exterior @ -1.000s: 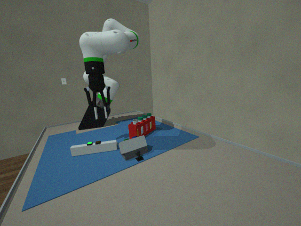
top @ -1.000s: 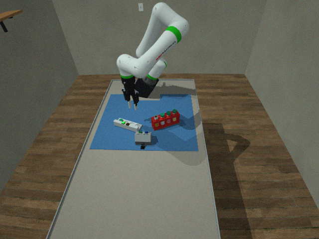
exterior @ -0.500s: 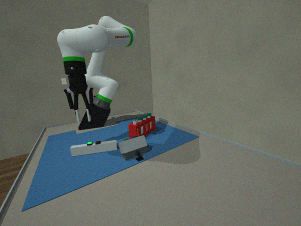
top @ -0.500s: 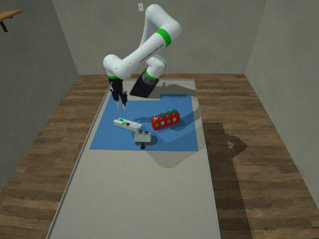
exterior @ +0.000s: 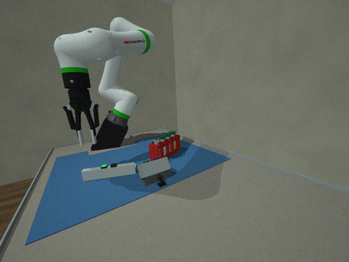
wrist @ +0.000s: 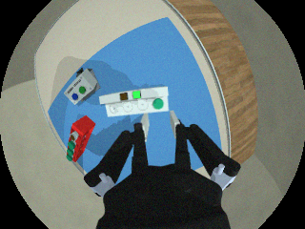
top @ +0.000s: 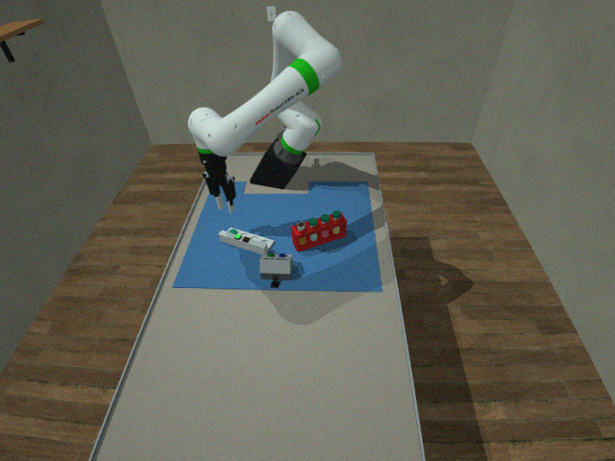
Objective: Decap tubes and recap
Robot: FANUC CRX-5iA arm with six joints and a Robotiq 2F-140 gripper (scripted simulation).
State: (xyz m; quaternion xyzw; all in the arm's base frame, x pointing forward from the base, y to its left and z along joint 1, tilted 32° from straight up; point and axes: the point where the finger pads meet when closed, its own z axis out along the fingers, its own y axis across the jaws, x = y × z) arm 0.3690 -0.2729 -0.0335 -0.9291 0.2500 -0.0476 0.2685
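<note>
The red decapping station (top: 319, 231) stands on the blue mat. Three of its tubes wear green caps (top: 324, 218). The tube at its left end in the top view (top: 301, 226) has no cap. The white cap tray (top: 245, 239) lies left of the station. One green cap (top: 232, 230) sits in the tray's leftmost nest, and it also shows in the wrist view (wrist: 158, 103). The tray's green lamp (top: 238, 236) is lit and the lamp beside it (wrist: 122, 97) is dark. My gripper (top: 224, 206) hangs high above the mat on the arm's side of the tray, near the cap's end. Its fingers stand partly apart with nothing between them.
The small key desk (top: 275, 265) with a green key (top: 270, 254) and a blue key (top: 282, 255) stands in front of the tray and the station. The arm's dark base (top: 277, 168) is at the mat's far edge. The table's raised rim (top: 191, 218) runs close to the gripper, on the left in the top view.
</note>
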